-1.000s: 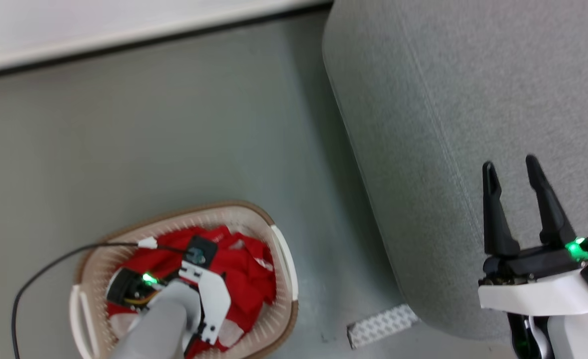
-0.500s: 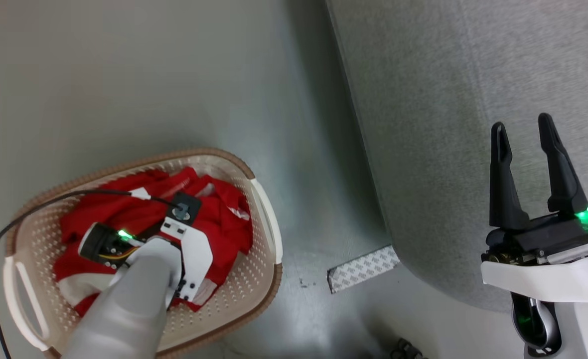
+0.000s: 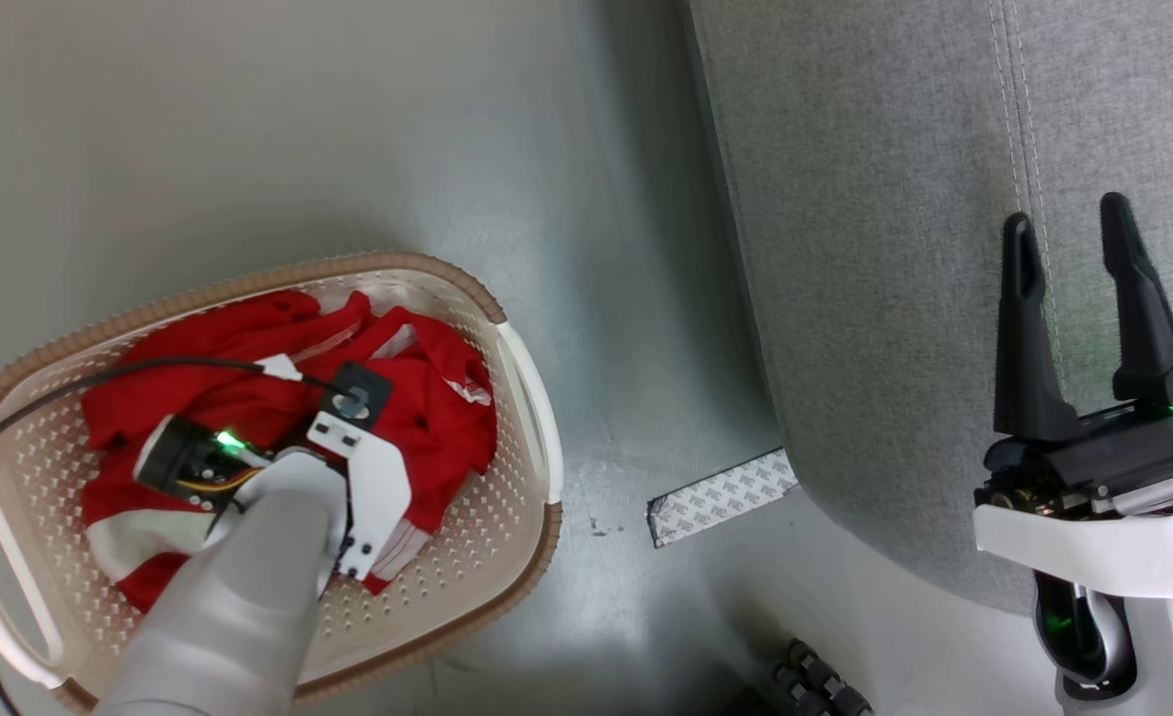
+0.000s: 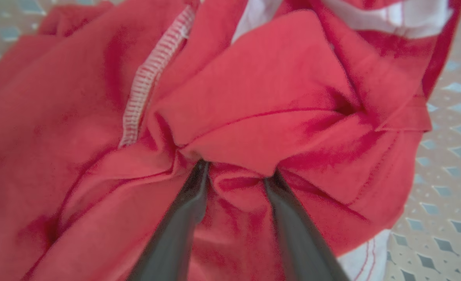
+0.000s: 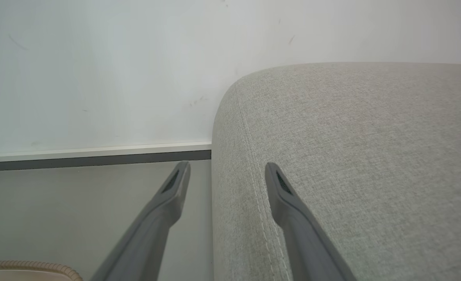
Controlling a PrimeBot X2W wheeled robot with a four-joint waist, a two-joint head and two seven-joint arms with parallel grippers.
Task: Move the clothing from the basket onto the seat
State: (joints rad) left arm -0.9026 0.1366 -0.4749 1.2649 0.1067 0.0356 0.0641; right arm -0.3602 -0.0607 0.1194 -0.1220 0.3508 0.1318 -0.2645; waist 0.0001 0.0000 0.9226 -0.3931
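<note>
The red clothing (image 3: 427, 418) lies crumpled in the oval cream basket (image 3: 249, 283) on the floor at the lower left. My left arm (image 3: 348, 477) reaches down into the basket and hides its fingers there. In the left wrist view, my left gripper (image 4: 236, 173) is pushed into the clothing (image 4: 254, 97), fingers apart, a red fold between them and the tips buried under another fold. My right gripper (image 3: 1066, 214) hangs open and holds nothing over the left edge of the grey seat (image 3: 895, 249). The right wrist view shows the right gripper (image 5: 226, 166) straddling the seat's (image 5: 351, 156) seam.
A patterned tape strip (image 3: 721, 497) lies on the grey floor between basket and seat. A black cable (image 3: 70, 388) runs over the basket rim to my left wrist. A dark ridged part (image 3: 815, 686) shows at the bottom edge. A white wall with skirting (image 5: 93, 156) stands behind the seat.
The head camera has tilted down, so basket and seat sit higher in the picture. My left arm stays in the basket on the clothing; the right gripper stays open.
</note>
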